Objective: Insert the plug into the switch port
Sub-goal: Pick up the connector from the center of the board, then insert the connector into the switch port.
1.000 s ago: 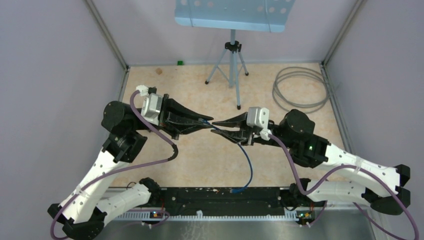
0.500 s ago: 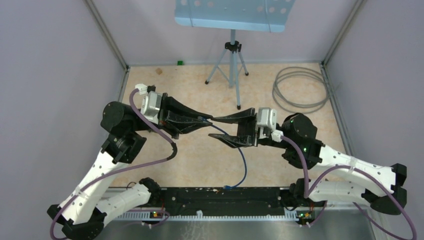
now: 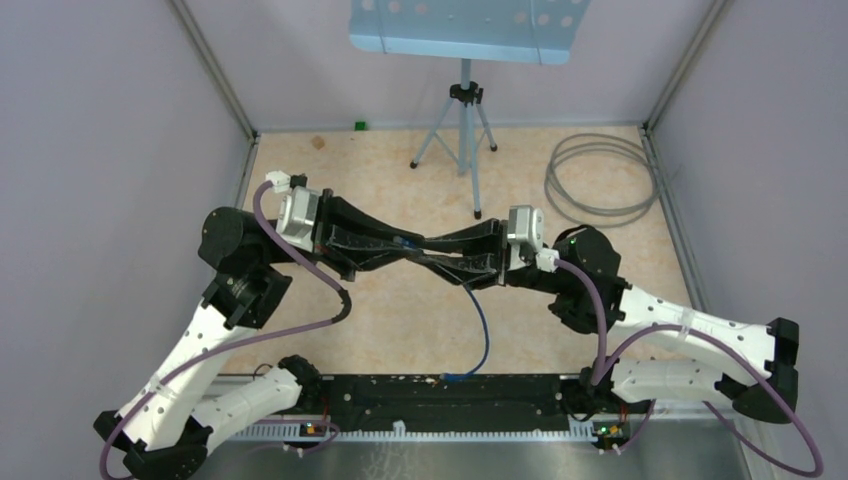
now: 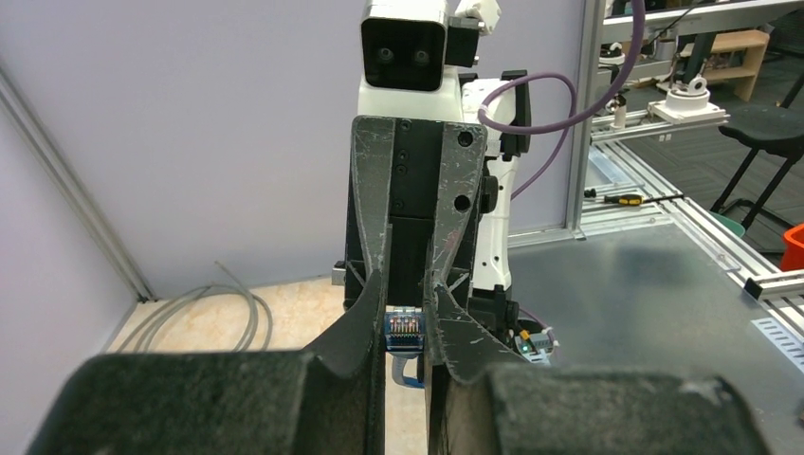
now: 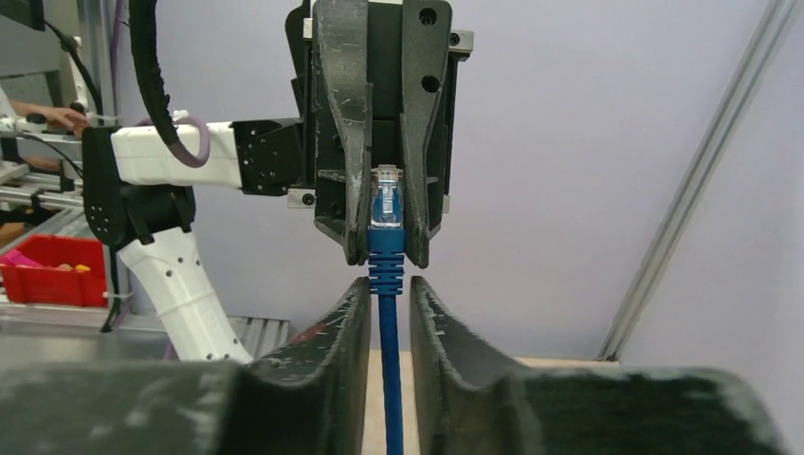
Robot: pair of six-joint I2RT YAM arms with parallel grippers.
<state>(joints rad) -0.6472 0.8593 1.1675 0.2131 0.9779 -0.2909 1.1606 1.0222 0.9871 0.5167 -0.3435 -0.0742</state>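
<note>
A clear plug [image 3: 404, 241] on a blue cable [image 3: 482, 330] is held above the table. My left gripper [image 3: 409, 244] is shut on it. In the left wrist view the plug [image 4: 405, 332] sits between my left gripper's [image 4: 406, 318] fingers, gold contacts facing the camera. My right gripper [image 3: 440, 256] faces the left one tip to tip. In the right wrist view its fingers [image 5: 356, 313] straddle the ribbed boot [image 5: 387, 270] just behind the plug [image 5: 387, 207], with a thin gap on one side. The cable's other end [image 3: 455, 377] lies by the front bar. No switch port is visible.
A tripod stand [image 3: 462, 130] carrying a light blue perforated plate [image 3: 465, 30] stands at the back middle. A grey coiled cable [image 3: 600, 180] lies at the back right. A black bar [image 3: 520, 395] runs along the front edge. Walls close in on both sides.
My right gripper opened wide and drew back to the right, then moved left again and narrowed around the cable boot. The hanging cable swung left. The left gripper kept hold of the plug.
</note>
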